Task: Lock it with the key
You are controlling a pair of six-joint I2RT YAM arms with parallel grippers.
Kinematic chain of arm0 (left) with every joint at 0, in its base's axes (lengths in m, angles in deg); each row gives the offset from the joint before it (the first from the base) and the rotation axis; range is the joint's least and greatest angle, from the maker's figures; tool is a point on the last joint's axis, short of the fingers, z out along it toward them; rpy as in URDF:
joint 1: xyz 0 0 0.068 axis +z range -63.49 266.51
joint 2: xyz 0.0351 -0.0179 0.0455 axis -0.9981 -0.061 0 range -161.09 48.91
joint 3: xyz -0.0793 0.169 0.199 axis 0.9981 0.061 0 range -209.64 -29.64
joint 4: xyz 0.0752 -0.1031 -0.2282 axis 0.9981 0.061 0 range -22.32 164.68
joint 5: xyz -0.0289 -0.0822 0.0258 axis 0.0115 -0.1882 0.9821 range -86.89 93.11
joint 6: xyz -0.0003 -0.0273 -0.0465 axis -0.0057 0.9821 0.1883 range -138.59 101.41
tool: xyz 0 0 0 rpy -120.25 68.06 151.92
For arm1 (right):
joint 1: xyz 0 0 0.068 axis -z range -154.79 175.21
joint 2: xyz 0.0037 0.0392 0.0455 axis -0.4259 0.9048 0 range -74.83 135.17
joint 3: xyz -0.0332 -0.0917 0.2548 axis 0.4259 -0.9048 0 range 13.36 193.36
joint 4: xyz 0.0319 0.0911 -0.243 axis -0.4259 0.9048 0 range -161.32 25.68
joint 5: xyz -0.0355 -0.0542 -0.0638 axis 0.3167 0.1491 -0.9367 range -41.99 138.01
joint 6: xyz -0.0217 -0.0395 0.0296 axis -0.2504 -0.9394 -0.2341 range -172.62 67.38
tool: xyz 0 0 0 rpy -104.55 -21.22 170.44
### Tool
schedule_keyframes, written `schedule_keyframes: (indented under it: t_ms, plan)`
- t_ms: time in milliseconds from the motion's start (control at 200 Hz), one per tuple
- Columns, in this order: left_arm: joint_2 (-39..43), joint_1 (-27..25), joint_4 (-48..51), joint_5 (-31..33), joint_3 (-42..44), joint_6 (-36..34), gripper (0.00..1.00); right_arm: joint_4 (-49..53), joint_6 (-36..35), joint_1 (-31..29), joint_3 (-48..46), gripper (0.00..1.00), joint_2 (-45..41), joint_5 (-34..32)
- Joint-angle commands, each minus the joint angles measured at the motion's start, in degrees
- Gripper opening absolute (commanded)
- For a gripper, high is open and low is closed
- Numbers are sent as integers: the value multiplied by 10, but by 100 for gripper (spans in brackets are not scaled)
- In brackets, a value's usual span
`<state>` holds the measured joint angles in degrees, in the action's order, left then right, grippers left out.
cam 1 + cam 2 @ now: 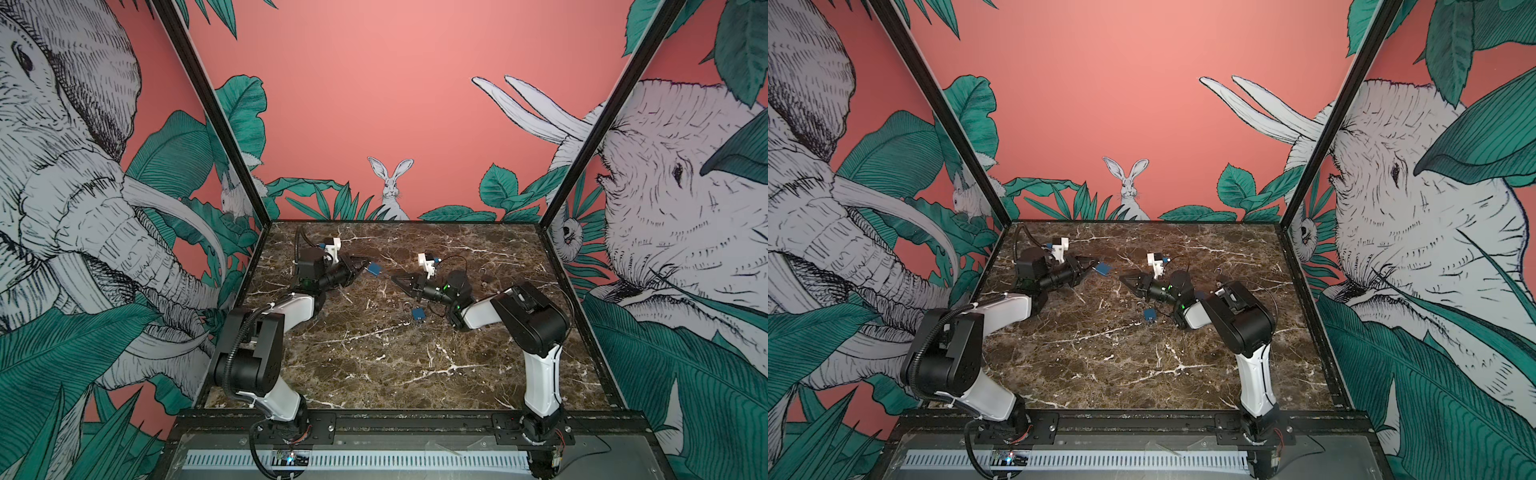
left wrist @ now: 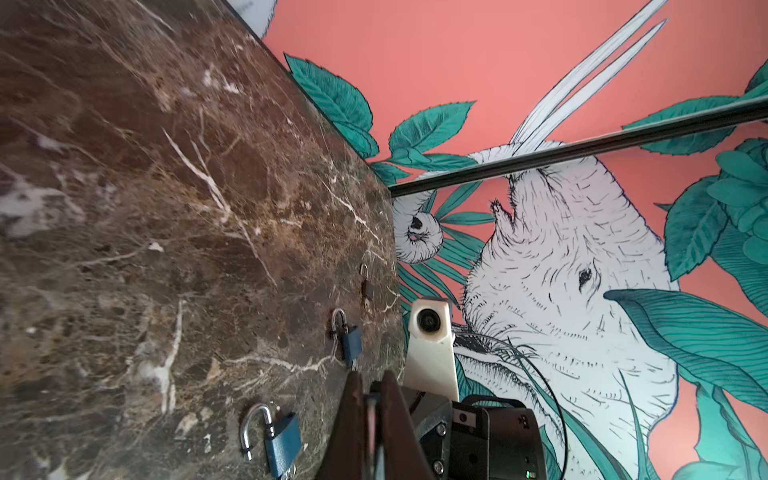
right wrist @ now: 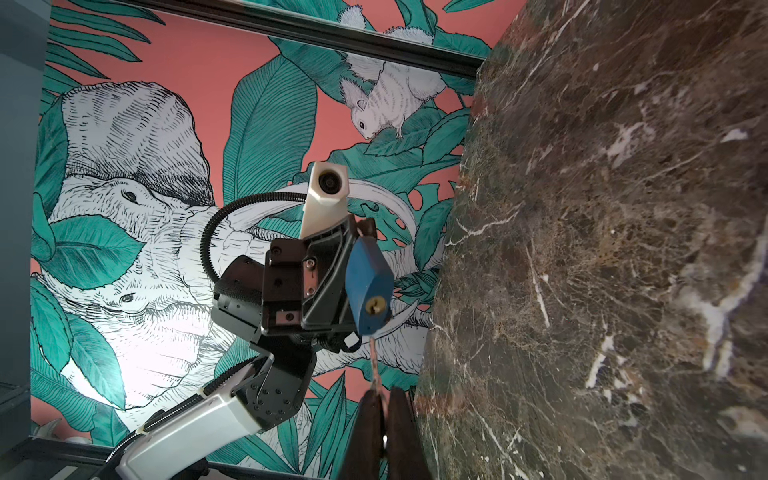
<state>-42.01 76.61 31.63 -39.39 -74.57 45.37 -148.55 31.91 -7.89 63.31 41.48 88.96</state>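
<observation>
My left gripper (image 1: 365,264) (image 1: 1096,262) is shut on a blue padlock (image 1: 373,269) (image 1: 1104,268), held off the marble table at mid-back. In the right wrist view the padlock (image 3: 370,278) sticks out of the left fingers with its brass keyhole (image 3: 376,305) facing my right gripper (image 3: 384,392). That gripper (image 1: 395,277) is shut on a thin key (image 3: 375,363). The key's tip ends at the padlock's lower edge, just short of the keyhole. In the left wrist view the left gripper (image 2: 370,376) hides the padlock between its own fingers.
A loose blue padlock (image 1: 417,312) (image 2: 282,440) with an open shackle lies on the table in front of the right gripper. Another blue padlock (image 2: 351,340) and a darker one (image 2: 365,282) lie farther right. Printed walls close in the marble table (image 1: 374,374) on three sides.
</observation>
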Motion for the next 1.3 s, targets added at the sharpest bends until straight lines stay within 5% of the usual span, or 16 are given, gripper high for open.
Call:
schedule_keyframes:
  t_ms: [0,305,580,775,940,1120,1295]
  plan:
    - [24,5,-30,-1,4,5,0,-33,-13,2,-4,0,-19,4]
    - [55,63,32,-35,27,-27,0,62,-71,7,-29,0,-61,10]
    - [97,128,411,-99,-55,-320,0,301,-204,22,-20,0,-135,48]
    - [27,130,604,-86,-159,-515,0,353,-234,36,-6,0,-130,74]
    - [-21,127,578,-39,-184,-527,0,498,-307,50,32,0,-127,61]
    - [-120,118,693,-14,-300,-624,0,641,-412,51,71,0,-157,32]
    - [-197,116,721,-5,-384,-649,0,675,-432,52,92,0,-147,31]
